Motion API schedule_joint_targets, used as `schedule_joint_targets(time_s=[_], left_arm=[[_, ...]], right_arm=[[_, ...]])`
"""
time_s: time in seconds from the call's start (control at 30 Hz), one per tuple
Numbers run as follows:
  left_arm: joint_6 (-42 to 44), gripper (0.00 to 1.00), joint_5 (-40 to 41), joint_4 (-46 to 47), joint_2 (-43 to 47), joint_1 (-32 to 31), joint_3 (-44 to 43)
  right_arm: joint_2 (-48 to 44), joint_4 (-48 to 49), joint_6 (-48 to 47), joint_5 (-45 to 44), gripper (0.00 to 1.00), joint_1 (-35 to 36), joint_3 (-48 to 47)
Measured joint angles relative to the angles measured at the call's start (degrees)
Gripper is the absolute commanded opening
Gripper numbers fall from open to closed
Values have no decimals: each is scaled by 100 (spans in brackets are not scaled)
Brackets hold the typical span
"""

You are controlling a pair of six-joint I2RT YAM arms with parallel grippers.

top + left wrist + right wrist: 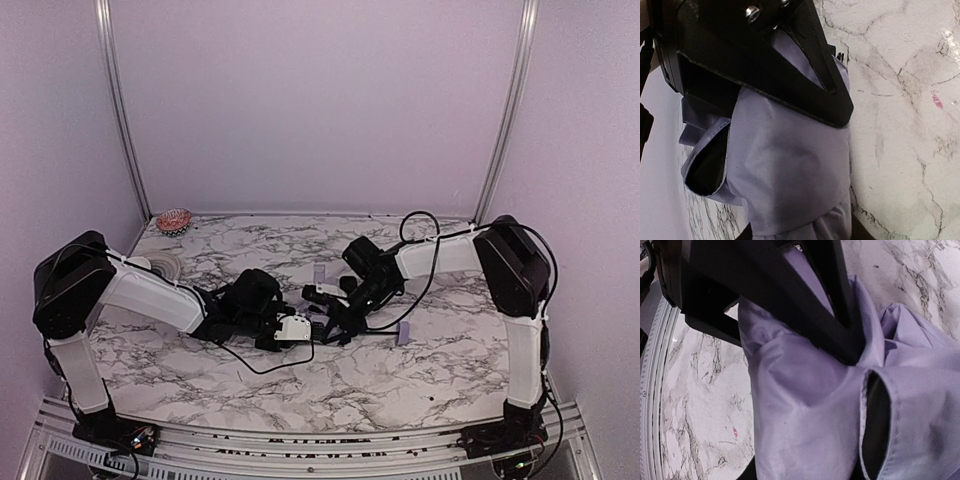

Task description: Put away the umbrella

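The umbrella (pixel 325 322) lies folded at the middle of the marble table (pixel 240 385), between the two arms. In the left wrist view its pale lavender fabric (pixel 790 170) bulges between the black fingers (pixel 810 80), with a fold showing the black lining (pixel 707 172). My left gripper (pixel 298 330) is shut on this bundle. My right gripper (pixel 345 312) comes in from the right and is opening around the fabric (pixel 805 410). Beside it, a fabric edge opens onto the dark lining (pixel 875 425). The shaft is partly hidden.
Two small lavender pieces lie on the table, one behind the grippers (pixel 320 272) and one to the right (pixel 404 334). A pink patterned bowl (pixel 174 220) sits at the back left corner, with a white round object (pixel 160 266) near the left arm. Black cables (pixel 420 222) trail from the right arm.
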State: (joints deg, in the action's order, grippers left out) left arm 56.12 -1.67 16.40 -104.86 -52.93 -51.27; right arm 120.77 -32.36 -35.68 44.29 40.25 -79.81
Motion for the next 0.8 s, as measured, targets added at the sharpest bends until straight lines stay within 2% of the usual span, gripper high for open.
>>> schedule_joint_targets(time_s=[0.17,0.23,0.47,0.7,0.8], left_arm=[[-214,19,-151,-72,-11,0,0],[-326,16,-232,-188,-22,7,-55],[-907,11,-883,-1189,-365,11,-1054],[-1641,7,-1613,-2424,-975,251,-2114],[-1895,7,-1941,-2863,-1239,374,-2542]], right_arm=[[-39,-44,149,173,63,-55,61],[-166,50,219,184,68,-61,210],[-1572,1137,509,-520,68,-66,1727],[-3635,3187,763,-1613,68,-66,3681],[-4092,3810,734,-1937,68,-28,4203]])
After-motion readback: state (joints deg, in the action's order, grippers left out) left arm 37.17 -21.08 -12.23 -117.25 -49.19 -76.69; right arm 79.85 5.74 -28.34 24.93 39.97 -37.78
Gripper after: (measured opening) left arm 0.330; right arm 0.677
